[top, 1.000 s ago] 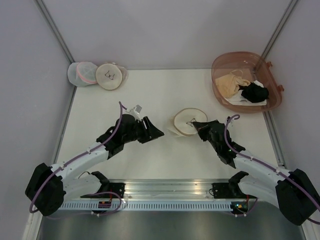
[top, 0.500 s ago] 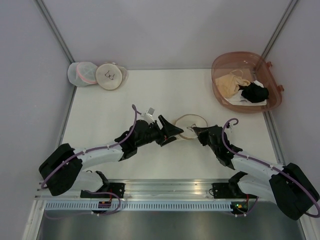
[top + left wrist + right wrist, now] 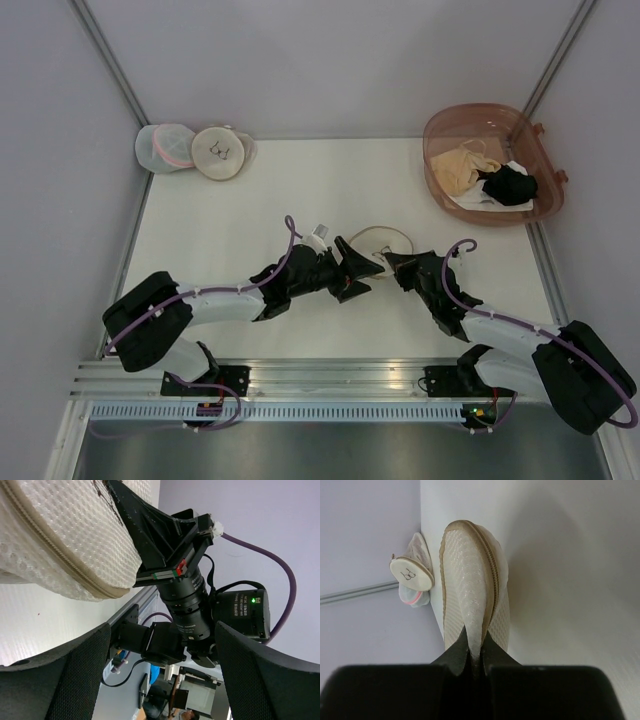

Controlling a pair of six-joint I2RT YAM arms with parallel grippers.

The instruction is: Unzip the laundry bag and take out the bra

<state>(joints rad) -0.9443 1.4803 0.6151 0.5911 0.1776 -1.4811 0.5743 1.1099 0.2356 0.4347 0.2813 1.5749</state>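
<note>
**A:** What sits on the worktop [image 3: 220, 210], biggest first?

**B:** A pinkish see-through basket [image 3: 436, 140] in the far right corner, holding a pale beige garment [image 3: 458, 166] and a black garment [image 3: 506, 186]. In the far left corner are 2 round bags that touch each other: a white mesh bag with pink trim [image 3: 163, 146] and a cream disc bag [image 3: 220, 152].

**A:** And the laundry bag?

**B:** The laundry bag [image 3: 378, 240] is near the middle of the worktop, between the 2 arms. It is tilted up on edge rather than lying flat.

**A:** What holds it?

**B:** The right hand [image 3: 475, 652]. Its fingers are pinched tight on the bag's near rim, and the mesh bulges out just above the tips.

**A:** Where is the left hand?

**B:** The left hand [image 3: 356, 267] is just beside the bag's left edge, facing the right hand. Its jaws are spread wide and grip nothing. From its wrist camera the bag fills the upper left, ahead of the fingers and apart from them.

**A:** The zipper?

**B:** The zipper [image 3: 65, 565] runs along the rim, and the stretch that shows looks closed.

**A:** The bra?

**B:** The bra is not visible in any view, so I cannot tell where it lies.
</note>
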